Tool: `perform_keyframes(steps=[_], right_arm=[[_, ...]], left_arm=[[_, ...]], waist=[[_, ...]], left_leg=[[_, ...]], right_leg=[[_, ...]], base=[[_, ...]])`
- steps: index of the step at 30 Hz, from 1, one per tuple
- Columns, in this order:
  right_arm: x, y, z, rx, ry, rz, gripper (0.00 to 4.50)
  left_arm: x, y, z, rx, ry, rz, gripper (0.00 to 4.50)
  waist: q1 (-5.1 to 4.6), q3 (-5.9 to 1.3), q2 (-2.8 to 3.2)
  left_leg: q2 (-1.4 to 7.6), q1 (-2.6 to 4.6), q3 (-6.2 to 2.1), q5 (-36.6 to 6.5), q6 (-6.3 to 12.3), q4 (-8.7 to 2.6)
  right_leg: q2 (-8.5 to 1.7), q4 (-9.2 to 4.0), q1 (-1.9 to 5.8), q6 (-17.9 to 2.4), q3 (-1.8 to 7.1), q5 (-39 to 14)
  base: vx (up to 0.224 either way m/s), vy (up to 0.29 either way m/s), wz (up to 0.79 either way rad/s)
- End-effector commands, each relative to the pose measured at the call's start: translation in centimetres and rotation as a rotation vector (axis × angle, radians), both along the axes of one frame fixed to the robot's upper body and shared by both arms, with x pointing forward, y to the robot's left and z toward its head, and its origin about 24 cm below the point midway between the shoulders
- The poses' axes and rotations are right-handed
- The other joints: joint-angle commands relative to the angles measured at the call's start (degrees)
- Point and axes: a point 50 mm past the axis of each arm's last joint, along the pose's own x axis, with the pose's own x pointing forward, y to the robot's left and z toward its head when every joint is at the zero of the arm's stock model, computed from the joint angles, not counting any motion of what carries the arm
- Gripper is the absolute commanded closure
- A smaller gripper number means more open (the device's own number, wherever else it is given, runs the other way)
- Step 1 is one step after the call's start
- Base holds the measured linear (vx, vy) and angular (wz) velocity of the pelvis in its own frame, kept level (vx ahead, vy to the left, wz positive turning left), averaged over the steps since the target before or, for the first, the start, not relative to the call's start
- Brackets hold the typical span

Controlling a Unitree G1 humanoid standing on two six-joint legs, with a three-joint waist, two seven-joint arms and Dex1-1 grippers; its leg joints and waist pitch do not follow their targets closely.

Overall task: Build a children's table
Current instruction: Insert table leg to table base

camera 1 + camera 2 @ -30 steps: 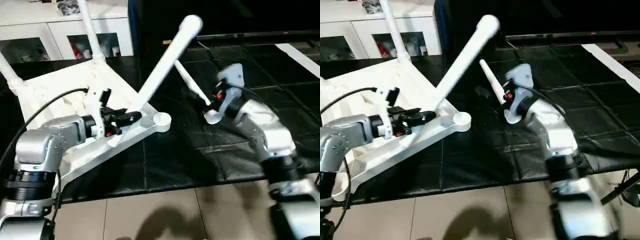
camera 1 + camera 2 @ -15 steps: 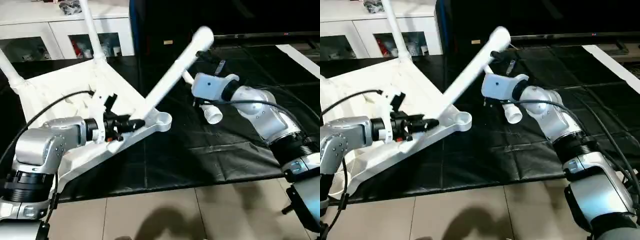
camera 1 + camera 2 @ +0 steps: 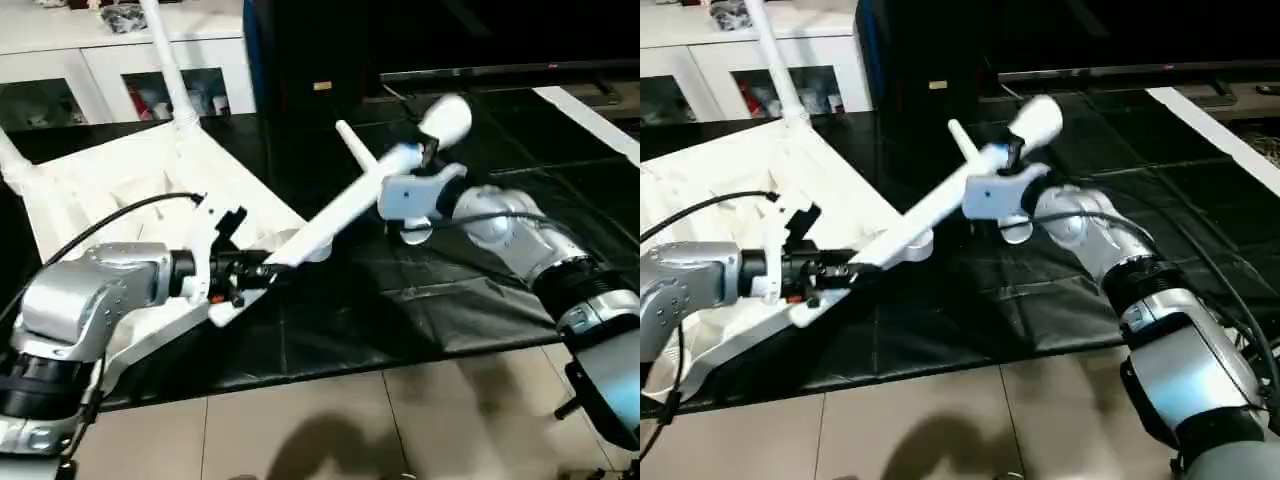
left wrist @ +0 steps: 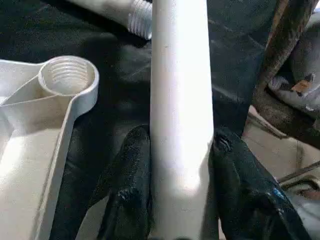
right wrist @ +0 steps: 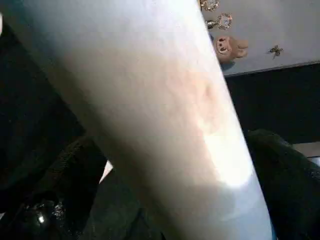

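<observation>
The children's table top (image 3: 110,185) lies upside down on the left, with two legs (image 3: 165,60) standing in its far sockets. My left gripper (image 4: 180,145) is shut on the thin end of a third white leg (image 3: 360,195). This leg slants up to the right over the near corner socket (image 4: 67,75). My right gripper (image 5: 175,165) is open, its fingers (image 5: 62,187) standing on either side of the same leg near its thick upper end (image 3: 445,118). Behind it on the mat, a loose leg (image 3: 355,148) lies with its threaded end (image 4: 137,15) near the socket.
A black mat (image 3: 480,290) covers a raised table under the parts, and pale floor tiles (image 3: 350,420) run along its near edge. A white glass-door cabinet (image 3: 110,80) stands at the back left. A dark low unit (image 3: 450,40) sits behind the mat.
The held leg has tipped lower and further to the right. My right gripper has turned, and its open fingers now straddle the leg's upper part.
</observation>
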Motion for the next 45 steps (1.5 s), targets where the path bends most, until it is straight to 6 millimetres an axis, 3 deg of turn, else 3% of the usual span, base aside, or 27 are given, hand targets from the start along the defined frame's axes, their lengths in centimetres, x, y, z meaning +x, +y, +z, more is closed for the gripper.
perform_keyframes(steps=[1, 4, 5, 8, 10, 12, 18, 26, 37, 40, 42, 43, 45], right_arm=[[0.1, 0.0, 0.0, 0.003, 0.008, 0.007, 0.34], [0.0, 0.0, -0.5, -0.004, 0.018, 0.015, 0.37], [-0.1, 0.0, -0.6, -0.004, 0.018, 0.016, 0.71], [-0.1, 0.0, -0.8, 0.0, 0.029, 0.017, 0.79], [-0.1, 0.0, -0.9, 0.0, 0.032, 0.02, 1.15], [-0.2, 0.0, -1.1, -0.002, 0.038, 0.026, 1.21], [-0.4, 0.0, -1.9, -0.018, 0.064, 0.04, 1.63], [-0.6, 0.0, -2.8, -0.032, 0.096, 0.04, 1.91], [-0.7, -0.5, -3.4, -0.021, 0.136, 0.013, 1.98], [-0.7, -0.5, -3.5, -0.023, 0.14, 0.013, 1.98], [-0.7, -0.5, -3.5, -0.024, 0.141, 0.013, 1.98], [-0.7, -0.5, -3.5, -0.025, 0.142, 0.014, 1.98], [-0.7, -0.5, -3.5, -0.026, 0.143, 0.013, 2.33]], left_arm=[[0.0, 0.2, 1.6, -0.011, -0.07, -0.024, 3.02], [0.1, 0.5, 2.0, -0.003, -0.095, -0.015, 3.02], [0.1, 0.5, 2.1, -0.003, -0.096, -0.014, 3.02], [0.2, 0.6, 2.5, -0.009, -0.136, -0.032, 3.02], [0.2, 0.7, 2.7, -0.009, -0.147, -0.039, 3.02], [0.3, 1.0, 2.9, -0.003, -0.16, -0.037, 3.02], [0.8, 2.1, 3.4, 0.024, -0.212, 0.003, 3.02], [1.7, 3.6, 5.4, -0.008, -0.355, 0.062, 3.02], [2.2, 4.0, 7.2, -0.16, -0.436, 0.106, 3.02], [2.2, 4.0, 7.6, -0.198, -0.454, 0.104, 2.32], [2.2, 4.0, 7.8, -0.215, -0.46, 0.105, 2.17], [2.3, 4.2, 8.2, -0.234, -0.481, 0.117, 2.17], [2.4, 4.4, 8.4, -0.247, -0.497, 0.14, 1.96]], waist=[[-0.24, -4.19, -0.64], [-0.53, -4.21, -0.74], [-0.6, -4.24, -0.73], [-0.78, -4.25, -0.63], [-0.88, -4.29, -0.66], [-0.89, -4.32, -0.6], [-0.97, -4.25, -0.71], [-0.96, -4.29, -0.7], [-0.92, -4.35, -0.69], [-0.93, -4.35, -0.69], [-0.67, -4.51, -0.03], [-0.9, -4.48, -0.33], [-1.06, -4.4, -1.24]], left_leg=[[-2.2, -0.59, 1.73, -11.7, 1.39, -2.89], [-2.26, -0.71, 1.67, -11.6, 1.35, -2.86], [-2.25, -0.72, 1.67, -11.4, 1.37, -2.85], [-2.24, -0.73, 1.65, -11.3, 1.49, -2.85], [-2.24, -0.75, 1.65, -11.0, 1.55, -2.8], [-2.22, -0.74, 1.65, -10.9, 1.63, -2.8], [-2.19, -0.69, 1.65, -11.7, 1.5, -2.84], [-2.19, -0.71, 1.61, -11.6, 1.55, -2.87], [-2.15, -0.66, 1.64, -11.5, 1.54, -2.83], [-2.16, -0.71, 1.67, -11.4, 1.57, -2.81], [-2.2, -0.45, 1.72, -12.0, 1.08, -2.68], [-1.99, -0.75, 1.48, -12.0, 0.83, -2.87], [-1.96, -0.52, 1.5, -12.9, 1.03, -2.88]], right_leg=[[-1.68, -4.23, 3.94, -7.1, 2.25, -18.0], [-1.63, -4.12, 4.08, -7.1, 2.26, -17.5], [-1.65, -4.1, 4.09, -7.2, 2.28, -17.2], [-1.58, -4.01, 4.12, -7.8, 2.27, -16.3], [-1.59, -3.91, 4.15, -8.2, 2.33, -15.4], [-1.61, -3.83, 4.16, -8.5, 2.36, -14.9], [-1.67, -3.94, 4.13, -8.4, 2.39, -16.3], [-1.7, -3.84, 4.16, -8.8, 2.49, -15.3], [-1.74, -3.68, 4.2, -9.2, 2.56, -14.6], [-1.71, -3.67, 4.19, -9.3, 2.56, -14.4], [-1.76, -4.01, 4.03, -10.4, 2.58, -13.7], [-1.67, -3.7, 4.4, -10.9, 2.38, -12.0], [-1.52, -3.46, 4.3, -10.5, 2.41, -12.4]], base=[[0.0, 0.0, 0.0], [0.0, 0.0, 0.0], [0.0, 0.0, 0.0], [0.0, 0.0, 0.0], [0.0, 0.0, 0.0], [0.0, 0.0, 0.0], [0.0, 0.0, 0.0], [0.0, 0.0, 0.0], [0.0, 0.0, 0.0], [0.0, 0.0, 0.0], [0.0, 0.0, 0.0], [0.0, 0.0, 0.0], [0.0, 0.0, 0.0]])
